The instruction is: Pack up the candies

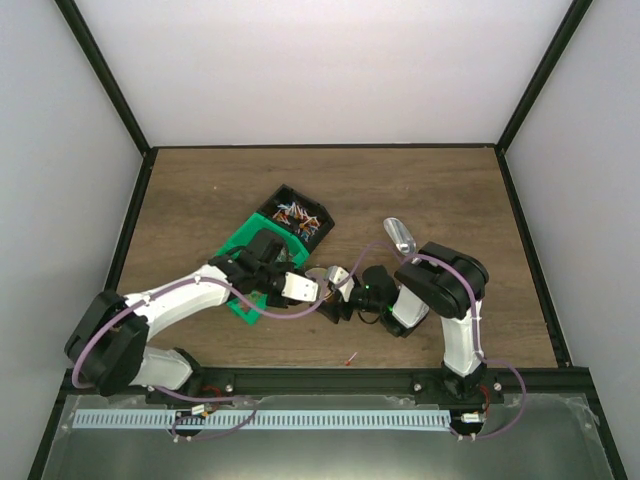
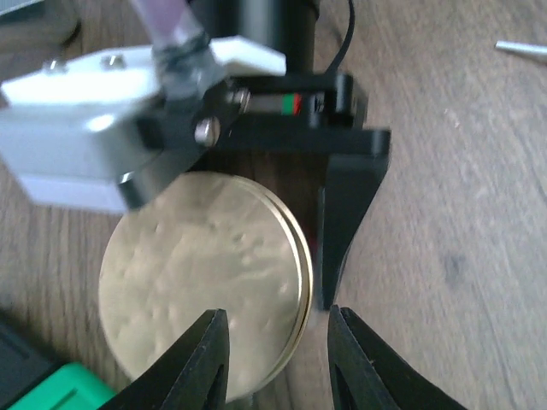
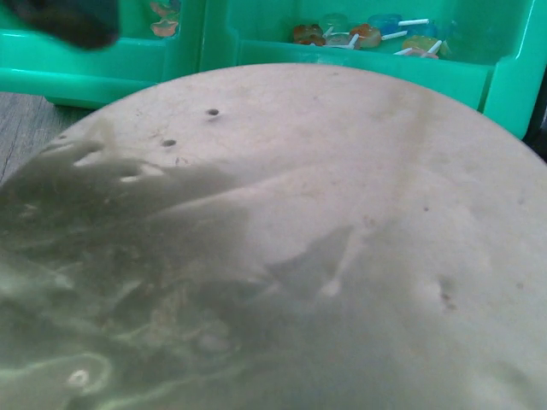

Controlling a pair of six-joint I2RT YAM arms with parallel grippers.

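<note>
Left wrist view: gold lid [image 2: 197,273], round, lying level on a jar on the counter [image 2: 461,256]; left gripper [image 2: 278,318] at its near rim, fingers [image 2: 209,363] part-closed with the rim between them; whether they pinch it, cannot tell. Right gripper [image 1: 342,300] opposite, spread wide; one black finger [image 2: 346,231] just beside the lid's edge, the other hidden; held or merely bracketed, cannot tell.

Stock: candies [image 1: 295,212] heaped in the dark open box [image 1: 318,232] at the far end of the green bin [image 1: 238,245]; none in either gripper; packing looks not yet done.

Risks, judged: lid slipping in the left gripper's fingers; it looks smooth and thin-rimmed, giving little purchase; the two grippers are nearly touching, so a small misjudged move means a knock.

Surroundings: metal scoop [image 1: 400,235] on the counter beyond the right arm [image 1: 445,290], untouched; small reddish piece [image 1: 350,357] near the bases, perhaps a stray sweet.

Obstructions: left arm [image 1: 190,295] lies across the green bin, near the candies; lid fills the right wrist view, hiding that gripper's own fingers.
</note>
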